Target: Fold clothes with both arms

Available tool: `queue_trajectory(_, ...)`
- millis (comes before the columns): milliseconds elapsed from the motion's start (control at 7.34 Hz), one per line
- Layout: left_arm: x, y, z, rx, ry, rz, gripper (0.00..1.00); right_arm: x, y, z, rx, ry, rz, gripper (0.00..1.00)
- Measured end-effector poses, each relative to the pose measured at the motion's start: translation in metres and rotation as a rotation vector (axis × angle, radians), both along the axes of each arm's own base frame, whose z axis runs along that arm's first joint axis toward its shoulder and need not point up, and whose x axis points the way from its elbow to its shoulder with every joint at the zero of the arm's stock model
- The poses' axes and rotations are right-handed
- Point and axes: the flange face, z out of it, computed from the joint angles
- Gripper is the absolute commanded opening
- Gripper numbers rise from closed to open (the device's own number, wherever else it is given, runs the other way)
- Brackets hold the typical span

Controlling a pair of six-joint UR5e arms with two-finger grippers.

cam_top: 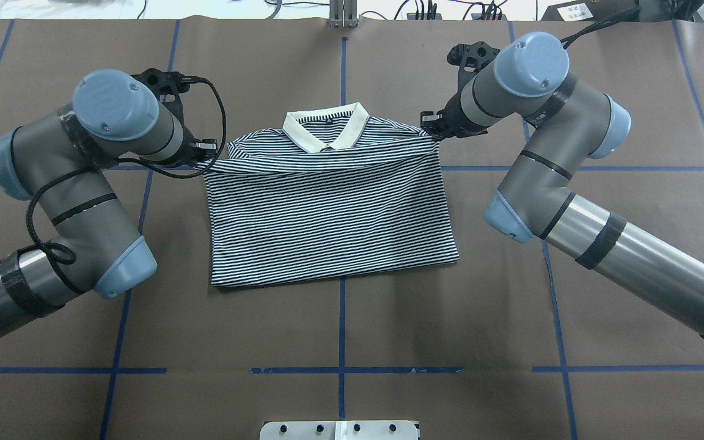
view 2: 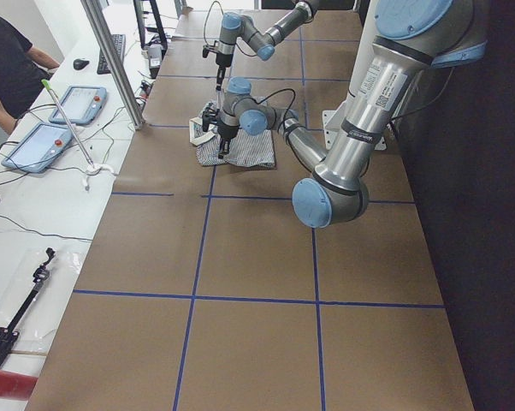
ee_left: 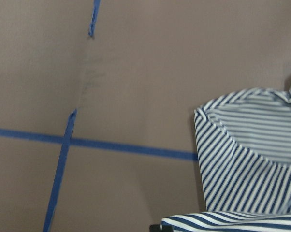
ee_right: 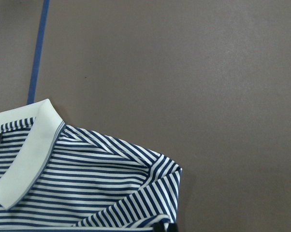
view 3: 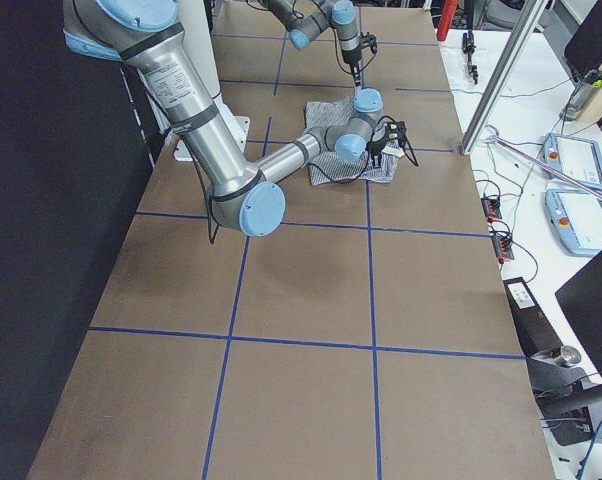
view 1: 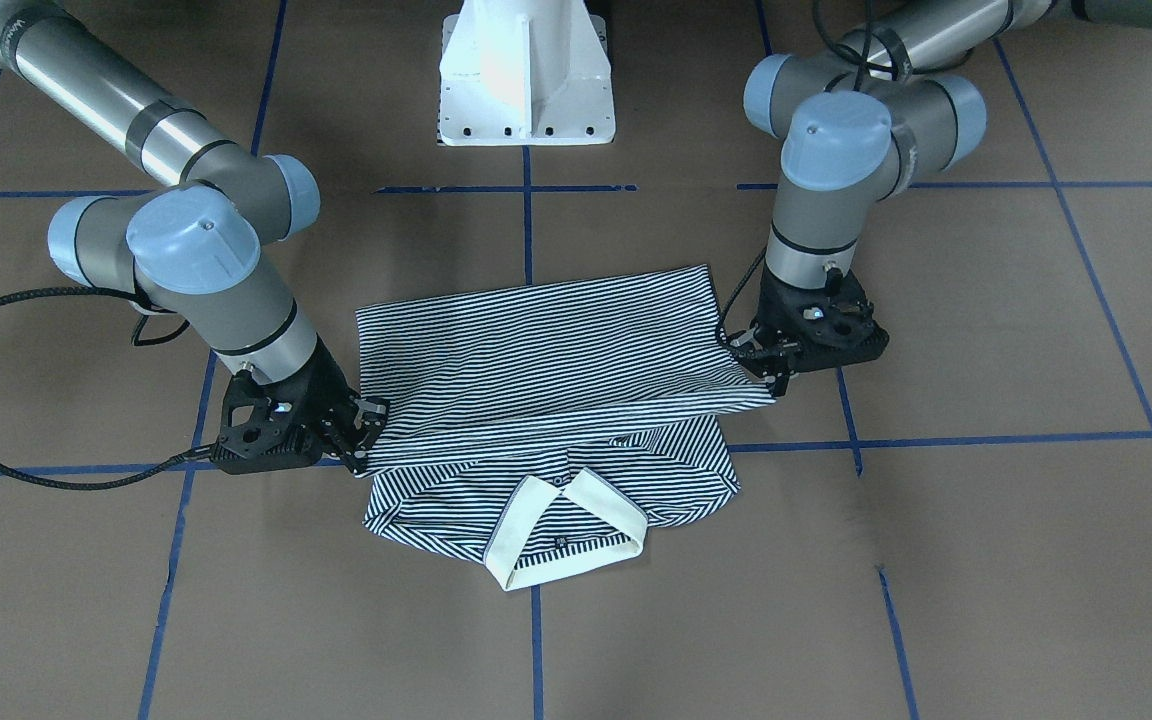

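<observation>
Two corners of the polo shirt (cam_top: 327,220) hem clamped, one in the left claw (cam_top: 204,153), one in the right claw (cam_top: 430,127). Bottom half doubled over; collar (cam_top: 326,127) between the claws uncovered. Probably remaining: lay down, release.

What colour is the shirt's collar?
The soft fabric collar is plain white, clearest in the right wrist-mounted view.

Soft, even overhead light, faint diffuse shadows, glare blooming on the white pedestal (view 1: 511,60), left-wrist view slightly blurring.
</observation>
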Motion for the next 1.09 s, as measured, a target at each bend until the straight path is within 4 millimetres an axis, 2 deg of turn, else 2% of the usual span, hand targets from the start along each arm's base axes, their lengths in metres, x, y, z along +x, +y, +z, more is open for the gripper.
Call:
queue_trajectory(136,0.009,-0.011,0.017,0.001,0.003,-0.006,0.0,-0.005,-0.008,0.001,-0.005,0.006,0.003,0.0)
queue_trajectory(409,0.017,-0.02,0.031,-0.005,-0.002,-0.01,0.0,-0.011,-0.032,0.001,-0.021,0.022,0.019,0.0)
queue_trajectory(681,0.019,-0.022,0.027,-0.001,0.003,-0.01,0.0,-0.009,-0.053,0.014,-0.02,0.023,0.04,0.0)
queue_trajectory(1089,0.011,-0.034,0.017,0.008,0.012,-0.029,0.0,-0.013,-0.059,0.009,-0.008,0.009,0.043,0.0)
